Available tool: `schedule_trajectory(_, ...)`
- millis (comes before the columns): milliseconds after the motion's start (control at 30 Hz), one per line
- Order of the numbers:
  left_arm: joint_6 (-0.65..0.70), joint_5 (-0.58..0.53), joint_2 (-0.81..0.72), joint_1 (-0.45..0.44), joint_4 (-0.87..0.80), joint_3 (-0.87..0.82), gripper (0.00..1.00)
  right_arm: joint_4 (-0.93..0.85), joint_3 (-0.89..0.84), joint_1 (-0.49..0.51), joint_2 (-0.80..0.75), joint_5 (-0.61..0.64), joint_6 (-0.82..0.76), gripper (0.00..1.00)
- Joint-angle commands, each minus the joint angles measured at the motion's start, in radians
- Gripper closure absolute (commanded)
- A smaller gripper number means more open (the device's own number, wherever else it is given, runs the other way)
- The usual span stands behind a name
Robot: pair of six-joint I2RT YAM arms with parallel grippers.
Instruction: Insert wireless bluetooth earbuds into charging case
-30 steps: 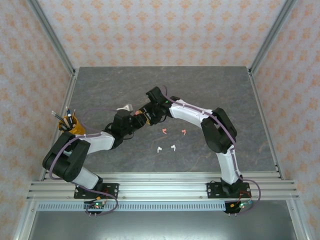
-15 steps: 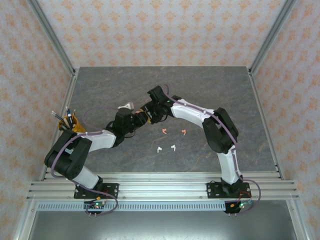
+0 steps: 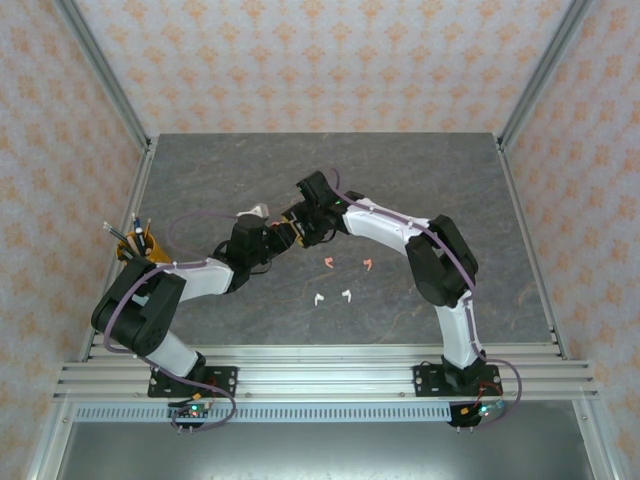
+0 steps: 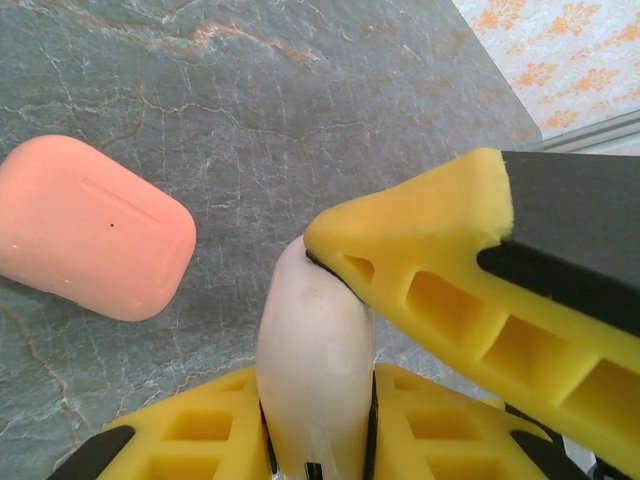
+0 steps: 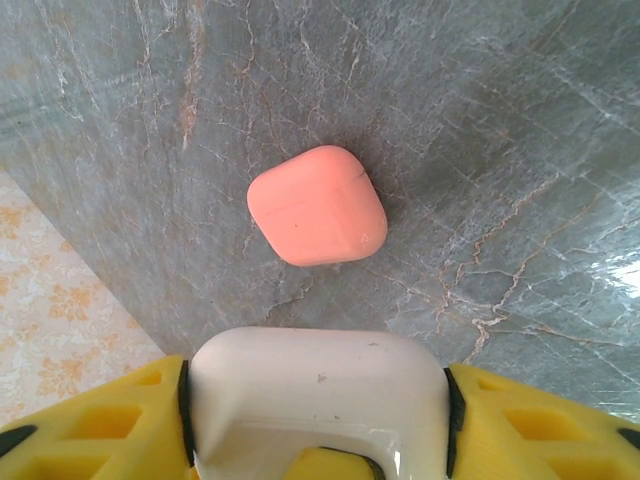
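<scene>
Left wrist view: your left gripper [image 4: 315, 425] has just tightened and now clamps the white case [image 4: 315, 330]. Your right gripper [image 5: 318, 430] grips the same case by its sides. The pink case [image 5: 317, 205] lies closed on the table [image 3: 440, 170]. The four earbuds [image 3: 328, 262] lie unmoved nearer the arm bases. Likely braced for opening; none inserted.

Bright even light, prob. overhead; soft shadow by pink case [image 5: 317, 205]; glare on table [image 5: 620, 275], rt edge.
</scene>
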Motion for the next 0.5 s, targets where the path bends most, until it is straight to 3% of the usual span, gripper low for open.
schedule_trajectory(0,0.031,-0.023,0.002,-0.012,0.000,0.026,0.91,-0.002,-0.018,0.011,-0.056,-0.049,-0.002,0.35)
schedule_trajectory(167,0.065,0.000,-0.018,-0.012,-0.059,0.027,0.95,0.023,-0.046,-0.042,-0.105,-0.022,-0.024,0.20)
schedule_trajectory(333,0.136,0.036,-0.071,-0.010,-0.164,0.029,0.99,0.021,-0.122,-0.126,-0.199,0.020,-0.113,0.16)
schedule_trajectory(467,0.206,0.123,-0.127,0.022,-0.252,0.040,1.00,0.008,-0.194,-0.189,-0.266,0.028,-0.336,0.16)
